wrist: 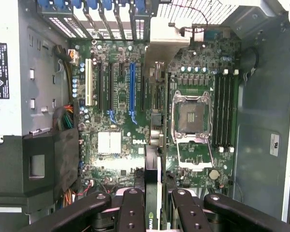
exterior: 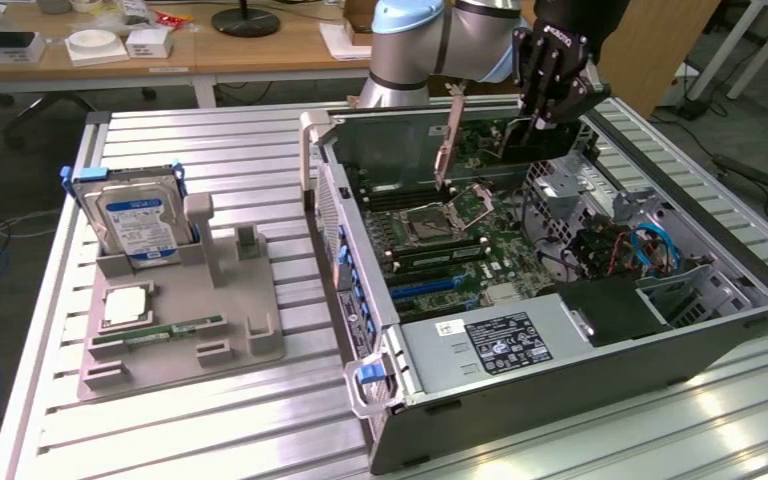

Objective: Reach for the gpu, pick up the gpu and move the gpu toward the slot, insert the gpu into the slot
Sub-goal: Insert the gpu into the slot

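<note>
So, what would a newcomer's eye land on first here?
Probably the open black computer case on the slatted metal table, its green motherboard laid bare. Above it the black pincer grips the gpu card over the board. At the exterior view's left, a blue-labelled silver hard drive stands upright in a grey tray.

A: Any way down into the case (exterior: pixel 391 140)?
B: From above, yes — its side is off, and the board (wrist: pixel 116 121) lies bare beneath the hand (exterior: pixel 546 118) clamping the card (exterior: pixel 544 145).
A: What crowds it?
B: The power supply (exterior: pixel 491 342), black cage (exterior: pixel 611 312) and cables (exterior: pixel 651 245) line one flank — the long slots (wrist: pixel 132 87) lie unblocked.
</note>
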Motion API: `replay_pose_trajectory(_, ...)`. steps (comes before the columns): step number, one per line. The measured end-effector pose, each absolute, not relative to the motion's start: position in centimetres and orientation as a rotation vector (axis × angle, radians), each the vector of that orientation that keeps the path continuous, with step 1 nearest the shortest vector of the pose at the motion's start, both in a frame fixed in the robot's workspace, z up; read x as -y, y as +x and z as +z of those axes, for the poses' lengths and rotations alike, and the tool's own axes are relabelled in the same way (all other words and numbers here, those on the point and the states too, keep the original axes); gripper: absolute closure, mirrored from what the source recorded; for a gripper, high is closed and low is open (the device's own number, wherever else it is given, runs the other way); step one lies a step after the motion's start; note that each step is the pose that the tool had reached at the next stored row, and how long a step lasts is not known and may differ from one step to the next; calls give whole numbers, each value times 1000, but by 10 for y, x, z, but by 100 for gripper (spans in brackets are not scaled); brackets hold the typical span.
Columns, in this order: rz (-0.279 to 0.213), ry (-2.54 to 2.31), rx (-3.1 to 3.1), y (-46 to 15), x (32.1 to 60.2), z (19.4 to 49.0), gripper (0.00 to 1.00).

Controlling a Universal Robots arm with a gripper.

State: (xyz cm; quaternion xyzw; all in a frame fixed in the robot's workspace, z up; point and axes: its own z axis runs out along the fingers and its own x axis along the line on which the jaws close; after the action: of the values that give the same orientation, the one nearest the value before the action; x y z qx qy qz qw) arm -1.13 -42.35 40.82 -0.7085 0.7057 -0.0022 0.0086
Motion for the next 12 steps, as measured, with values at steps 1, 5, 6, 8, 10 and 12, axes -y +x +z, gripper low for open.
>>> replay_pose_trajectory(1, -7, -2214, -2205, -11, 424, 408, 74)
replay_pose_trajectory(5, -7, -2214, -2205, -11, 424, 408, 74)
replay_pose_trajectory(6, -7, -2214, -2205, -11, 424, 408, 74)
replay_pose_trajectory(8, -7, -2214, -2205, -11, 424, 407, 74)
replay_pose_trajectory(10, -7, -2214, -2205, -11, 424, 405, 74)
replay_pose_trajectory(12, -7, -2214, -2205, -11, 424, 404, 74)
